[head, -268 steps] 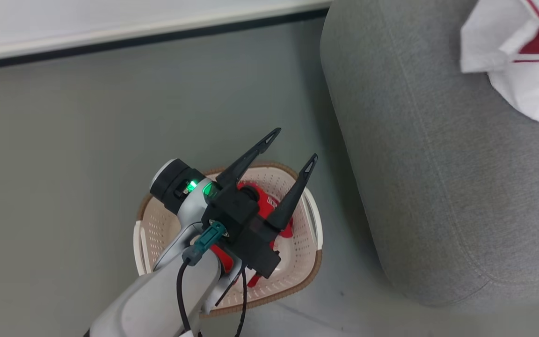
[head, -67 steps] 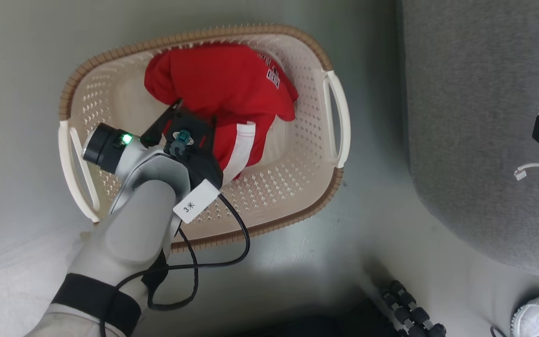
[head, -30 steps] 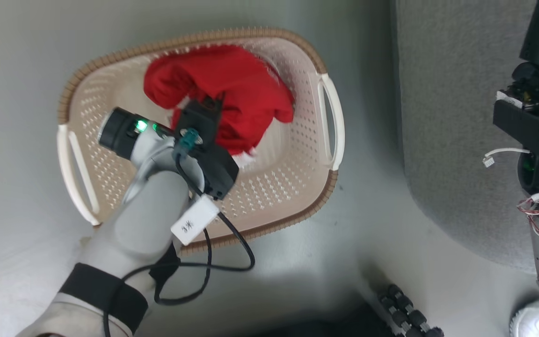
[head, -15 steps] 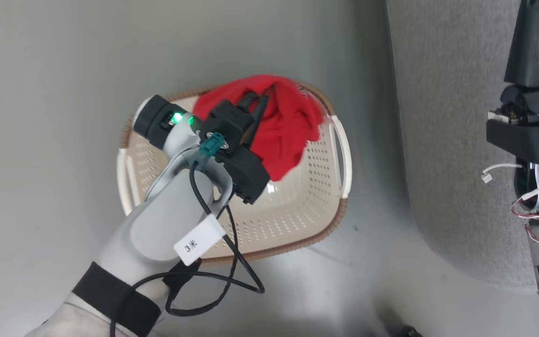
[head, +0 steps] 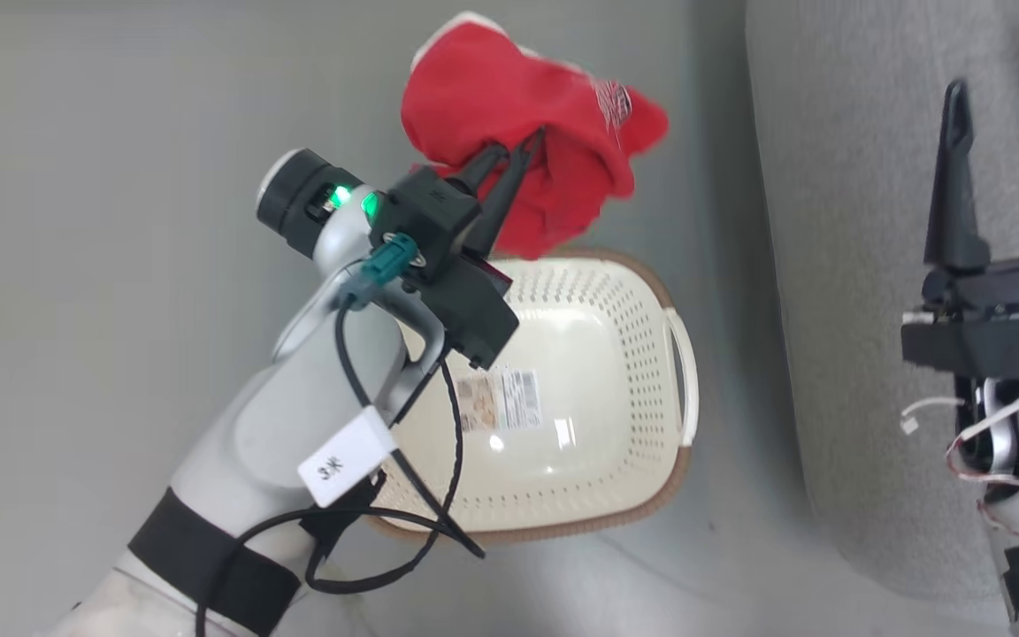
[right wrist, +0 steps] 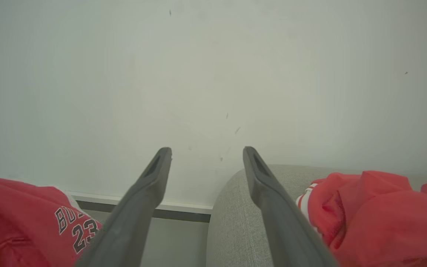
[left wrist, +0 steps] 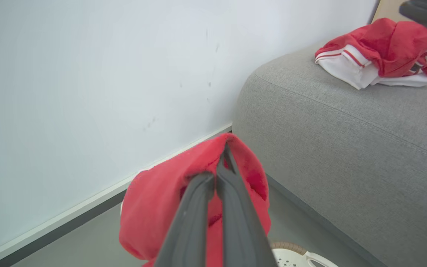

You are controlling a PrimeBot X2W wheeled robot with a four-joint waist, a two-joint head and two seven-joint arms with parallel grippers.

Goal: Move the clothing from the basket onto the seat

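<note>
My left gripper (head: 523,146) is shut on a red piece of clothing (head: 509,97) and holds it in the air above the far edge of the basket (head: 647,354). In the left wrist view the fingers (left wrist: 232,185) pinch a fold of that clothing (left wrist: 154,200). The cream basket holds no garment, and a label shows on its floor. A second red and white garment (left wrist: 376,55) lies on the grey seat (left wrist: 347,129). My right gripper (head: 1009,80) stands open above the seat (head: 828,265), fingers (right wrist: 146,185) wide apart with nothing between them.
A pale wall with a white skirting board (left wrist: 69,215) runs behind the basket and the seat. Grey floor (head: 120,265) lies to the left of the basket. A black cable (head: 452,460) loops from my left wrist over the basket's near side.
My left gripper has risen with the red garment, lifting it clear of the basket. The head camera has shifted too. The right gripper has opened.
</note>
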